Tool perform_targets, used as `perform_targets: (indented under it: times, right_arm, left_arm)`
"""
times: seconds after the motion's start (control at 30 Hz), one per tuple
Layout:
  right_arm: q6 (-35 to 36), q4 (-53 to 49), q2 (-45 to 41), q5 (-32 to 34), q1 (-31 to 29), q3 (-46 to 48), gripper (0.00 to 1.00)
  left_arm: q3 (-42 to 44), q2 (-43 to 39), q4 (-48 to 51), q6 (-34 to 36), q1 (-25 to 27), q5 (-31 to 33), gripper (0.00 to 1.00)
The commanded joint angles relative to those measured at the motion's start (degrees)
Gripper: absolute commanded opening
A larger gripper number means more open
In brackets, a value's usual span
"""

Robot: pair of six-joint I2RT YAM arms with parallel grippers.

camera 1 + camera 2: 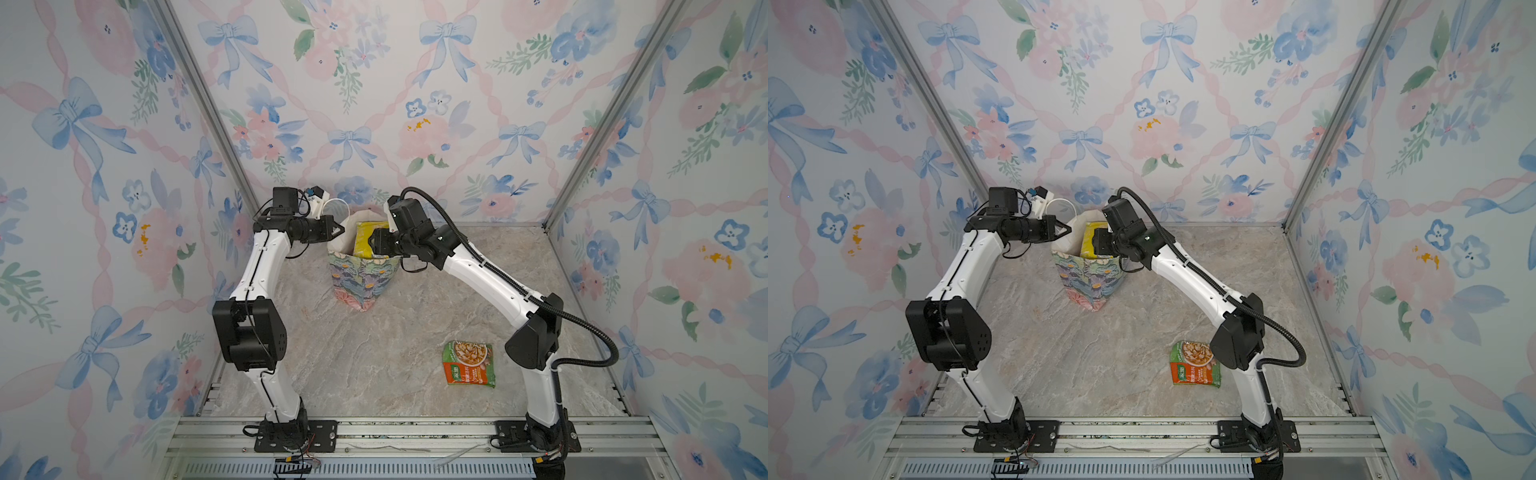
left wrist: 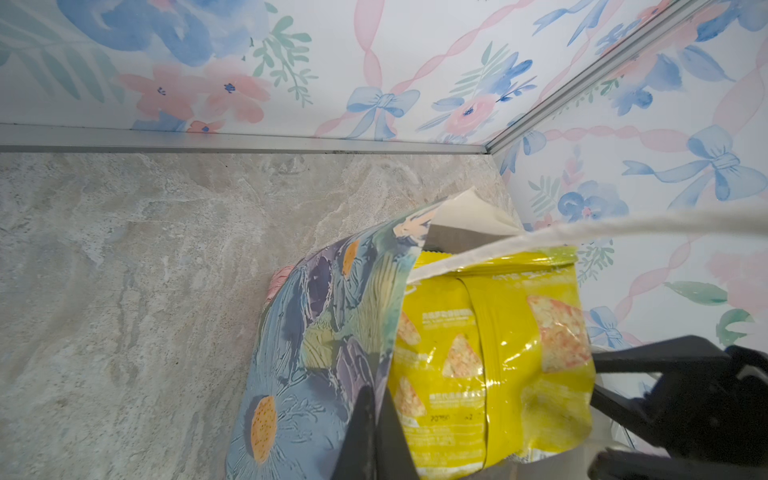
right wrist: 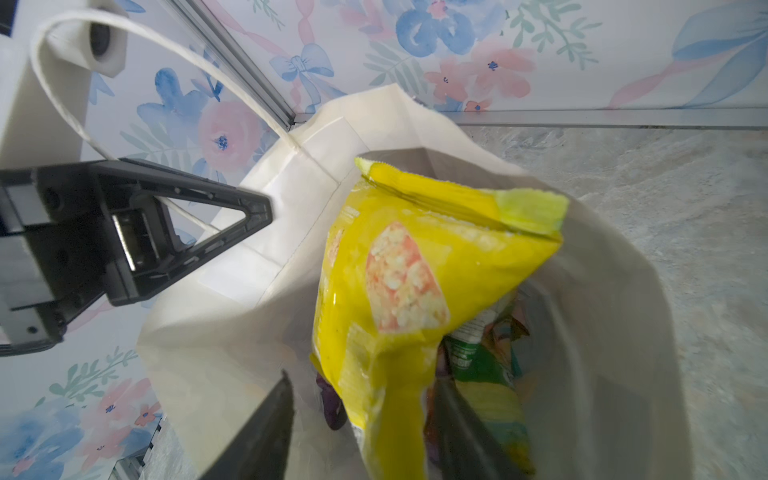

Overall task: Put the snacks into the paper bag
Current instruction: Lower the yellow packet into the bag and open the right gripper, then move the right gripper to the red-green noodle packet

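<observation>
Reaching in from the lower left of both top views, the left arm climbs from its base, folds at its black elbow and turns its wrist level toward the centre of the frame. There the left gripper is pressed together on the left rim of the paper bag, which stands upright on the marble table at centre frame, near the back wall. The bag's white cord handle arches up beside that gripper.

From the lower right, the right arm slants up and left, its wrist dipping over the bag's mouth. The right gripper hangs spread. In the right wrist view its dark fingers stand apart on either side of the yellow pouch, which pokes tilted out of the bag above a green packet.

An orange-green pouch lies flat on the table at lower right, beside the right arm's elbow.
</observation>
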State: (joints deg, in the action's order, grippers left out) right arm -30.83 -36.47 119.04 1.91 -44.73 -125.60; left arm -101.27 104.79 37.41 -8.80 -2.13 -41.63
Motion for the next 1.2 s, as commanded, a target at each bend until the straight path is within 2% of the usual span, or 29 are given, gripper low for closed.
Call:
perform_targets:
  times: [0.0,0.07,0.23,0.37,0.53,0.73,0.87,1.0,1.17]
  right_arm:
    - [3.0,-0.5,-2.9,3.0,-0.2,-4.0,0.92]
    - [4.2,-1.1,-3.7,4.7,0.0,-4.9,1.00]
    - [6.0,-0.8,-8.0,8.7,1.0,-1.9,0.97]
    - [5.3,1.5,-14.2,9.7,2.8,7.0,0.97]
    - [2.5,3.7,-25.7,12.5,5.3,23.5,0.97]
    - [-4.6,0.4,-40.3,15.6,7.9,46.1,0.97]
    - [-13.6,-4.2,-46.8,16.7,7.8,58.3,0.97]
    - [-22.2,-6.3,-50.1,16.7,5.3,68.7,0.97]
    - [-30.3,-8.2,-51.2,16.9,0.5,76.8,0.97]
  left_arm:
    - [0.6,-1.3,0.1,0.5,0.1,-1.1,0.00]
    - [0.6,-1.3,0.1,0.6,0.1,-1.1,0.00]
    - [0.6,-1.3,0.1,0.6,0.1,-1.2,0.00]
    - [0.6,-1.2,0.1,0.5,0.1,-1.1,0.00]
    - [0.6,-1.2,0.2,0.6,0.1,-1.0,0.00]
    - [0.6,-1.0,0.1,0.5,0.1,-1.1,0.00]
    - [0.4,-1.1,0.1,0.5,0.1,-1.3,0.00]
    - [0.4,-1.1,0.1,0.5,0.1,-1.3,0.00]
    - [0.6,-1.2,0.2,0.5,0.2,-1.1,0.00]
